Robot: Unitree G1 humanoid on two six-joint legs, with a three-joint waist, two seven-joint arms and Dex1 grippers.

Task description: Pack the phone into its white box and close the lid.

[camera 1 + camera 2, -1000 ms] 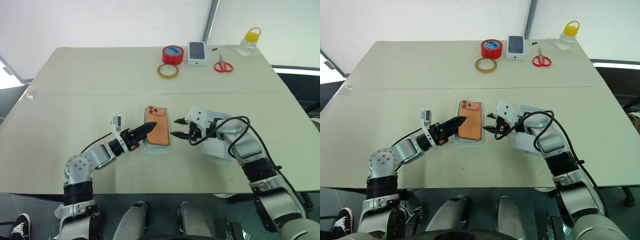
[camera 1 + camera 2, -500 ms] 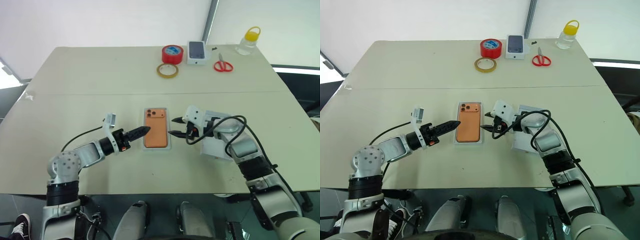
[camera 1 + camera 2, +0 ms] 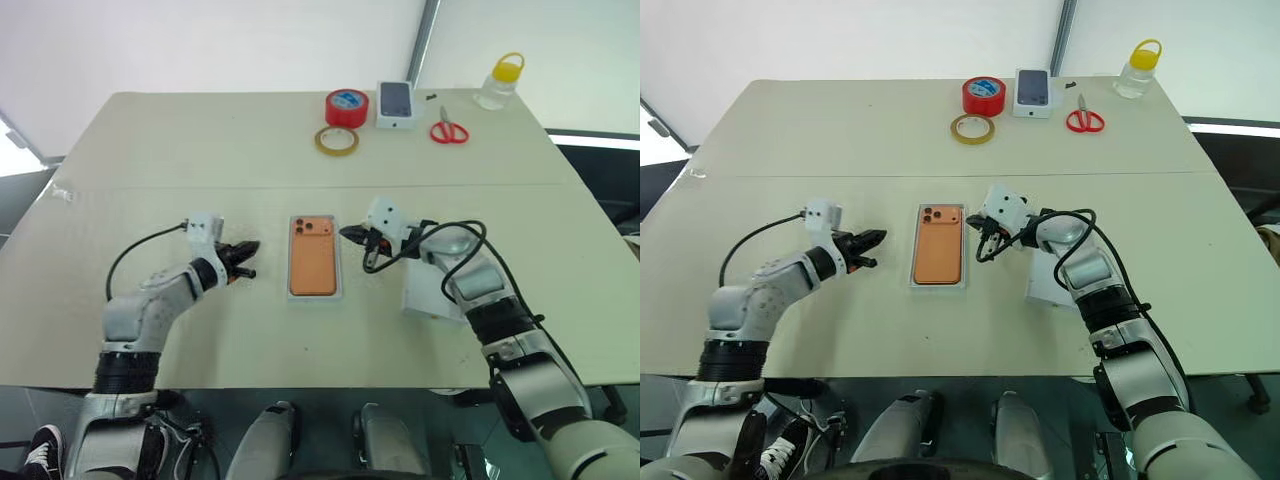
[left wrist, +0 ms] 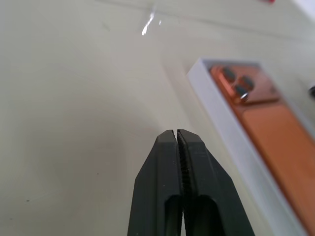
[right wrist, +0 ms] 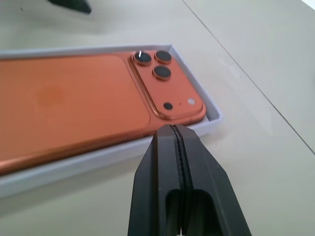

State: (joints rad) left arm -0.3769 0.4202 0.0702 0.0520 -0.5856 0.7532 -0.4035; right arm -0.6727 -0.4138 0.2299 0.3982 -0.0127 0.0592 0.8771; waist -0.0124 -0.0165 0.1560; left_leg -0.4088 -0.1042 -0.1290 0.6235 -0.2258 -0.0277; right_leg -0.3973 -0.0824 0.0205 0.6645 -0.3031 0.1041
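Now the phone (image 3: 313, 256) (boxed) lies between both fingers — each pair pressed together.

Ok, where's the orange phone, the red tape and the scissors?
the phone (image 3: 939, 250), right eye view, middle of its orange back.
red tape (image 3: 983, 97), right eye view, top face of the roll.
scissors (image 3: 1085, 121), right eye view, the red handles.

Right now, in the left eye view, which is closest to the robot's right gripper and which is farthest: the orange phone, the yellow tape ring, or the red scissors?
From the right gripper:
1. Orange slim phone, lying in the shallow white box just beside the gripper, toward the left arm.
2. Yellow tape ring, farther back on the table.
3. Red-handled scissors, at the far edge, toward the right.
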